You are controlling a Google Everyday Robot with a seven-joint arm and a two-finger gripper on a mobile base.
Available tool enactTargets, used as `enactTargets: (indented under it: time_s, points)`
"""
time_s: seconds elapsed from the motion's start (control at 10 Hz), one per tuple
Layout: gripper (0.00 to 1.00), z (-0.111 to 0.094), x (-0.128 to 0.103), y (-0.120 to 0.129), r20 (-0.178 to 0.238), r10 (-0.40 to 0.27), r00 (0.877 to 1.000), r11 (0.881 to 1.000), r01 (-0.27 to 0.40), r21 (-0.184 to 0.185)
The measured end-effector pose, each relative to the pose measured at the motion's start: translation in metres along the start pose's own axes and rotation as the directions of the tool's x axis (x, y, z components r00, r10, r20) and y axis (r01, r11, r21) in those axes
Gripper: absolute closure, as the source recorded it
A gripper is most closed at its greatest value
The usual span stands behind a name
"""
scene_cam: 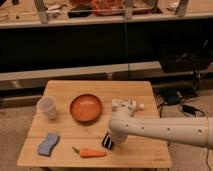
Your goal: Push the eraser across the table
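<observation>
Camera view looks down on the table (pixel 135 90) from in front of it. Its top is pale tan wooden planks running side to side, rectangular, with rounded corners.

My arm (pixel 165 131), a smooth white tube with a rounded elbow, reaches in over the right edge. It ends low above the planks, close to the near edge and a little right of the middle. The gripper (pixel 109 141) shows there as a small, dark, blocky shape that tilts slightly. It is clenched, but I cannot tell whether any of that dark block is the eraser rather than the gripper itself.

A slim orange carrot (pixel 91 153) lies along the near edge, just beside the gripper on its left, with its tip pointing right. Toward the near left corner lies a soft-looking blue sponge (pixel 48 143) with a wavy outline. A translucent white cup (pixel 47 107) stands upright by the left edge. At mid-table sits a round, shallow, orange-brown bowl (pixel 85 107) with a matte look. Just beside it, toward the right edge, is a small lumpy white object (pixel 126 105) that I cannot identify.
</observation>
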Motion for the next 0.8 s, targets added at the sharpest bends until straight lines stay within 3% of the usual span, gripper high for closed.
enactTargets:
  time_s: [0.8]
  points:
    - [1.00,-0.0003,-0.0050,-0.0051,0.000,-0.014,1.000,1.000,0.014,0.000]
